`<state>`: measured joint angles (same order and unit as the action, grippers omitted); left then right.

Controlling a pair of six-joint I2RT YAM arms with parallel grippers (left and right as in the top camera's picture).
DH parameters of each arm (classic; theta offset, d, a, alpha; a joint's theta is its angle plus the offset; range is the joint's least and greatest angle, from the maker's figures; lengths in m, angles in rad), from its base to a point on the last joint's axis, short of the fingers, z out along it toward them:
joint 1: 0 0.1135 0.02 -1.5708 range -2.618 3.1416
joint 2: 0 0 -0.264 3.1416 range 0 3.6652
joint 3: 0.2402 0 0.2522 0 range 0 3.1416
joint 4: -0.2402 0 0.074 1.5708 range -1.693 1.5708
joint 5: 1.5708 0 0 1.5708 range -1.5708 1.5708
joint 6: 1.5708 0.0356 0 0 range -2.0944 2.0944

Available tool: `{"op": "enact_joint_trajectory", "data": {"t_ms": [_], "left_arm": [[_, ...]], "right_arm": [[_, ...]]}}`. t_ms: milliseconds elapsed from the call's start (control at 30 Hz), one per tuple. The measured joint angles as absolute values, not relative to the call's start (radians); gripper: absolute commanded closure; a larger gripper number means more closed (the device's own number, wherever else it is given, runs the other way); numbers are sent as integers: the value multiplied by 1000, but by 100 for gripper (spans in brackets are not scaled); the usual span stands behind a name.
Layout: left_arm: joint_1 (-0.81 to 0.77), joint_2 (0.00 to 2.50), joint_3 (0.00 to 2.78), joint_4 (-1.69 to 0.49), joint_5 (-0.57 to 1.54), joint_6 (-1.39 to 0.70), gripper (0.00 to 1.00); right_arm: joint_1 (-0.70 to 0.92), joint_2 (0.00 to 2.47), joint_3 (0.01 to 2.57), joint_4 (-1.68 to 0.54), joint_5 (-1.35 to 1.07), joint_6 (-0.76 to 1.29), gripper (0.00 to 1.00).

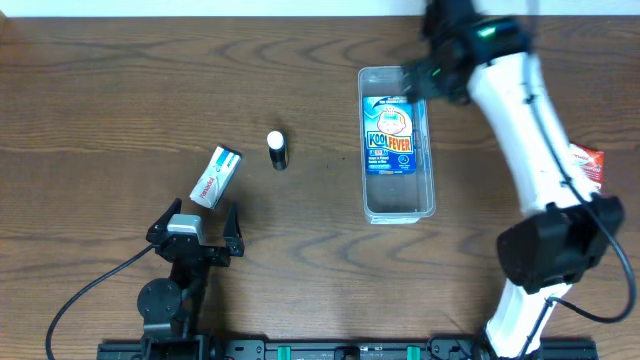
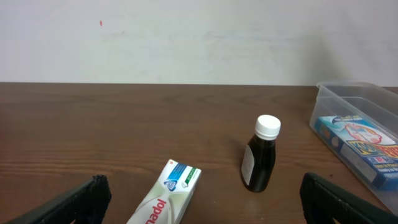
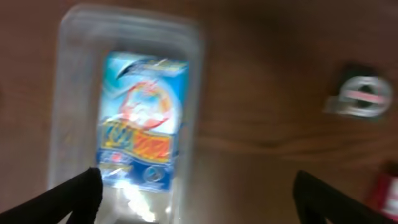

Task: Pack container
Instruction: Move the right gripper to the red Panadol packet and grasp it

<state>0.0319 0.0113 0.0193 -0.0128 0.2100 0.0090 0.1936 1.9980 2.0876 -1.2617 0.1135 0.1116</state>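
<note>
Presumably, with the blue box [image 1: 390,135] lying in the container [image 1: 400,205] at mid-table and the right gripper [image 3: 196,186] and left gripper [image 1: 197,224] both wide open and empty, the upright bottle [image 1: 277,150] is best clasped around its body.

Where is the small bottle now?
Overhead, the bottle stands upright left of centre, between the white box and the container, touching neither.
</note>
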Motion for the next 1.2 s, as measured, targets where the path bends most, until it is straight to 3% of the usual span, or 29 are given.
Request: {"op": "enact_joint_trajectory", "data": {"t_ms": [467, 1200], "left_arm": [[32, 11, 19, -13, 210, 9, 2], [32, 11, 19, -13, 210, 9, 2]], "right_arm": [[-308, 1998, 2019, -1436, 112, 66, 2], [-531, 1998, 1626, -1018, 41, -227, 1]]}}
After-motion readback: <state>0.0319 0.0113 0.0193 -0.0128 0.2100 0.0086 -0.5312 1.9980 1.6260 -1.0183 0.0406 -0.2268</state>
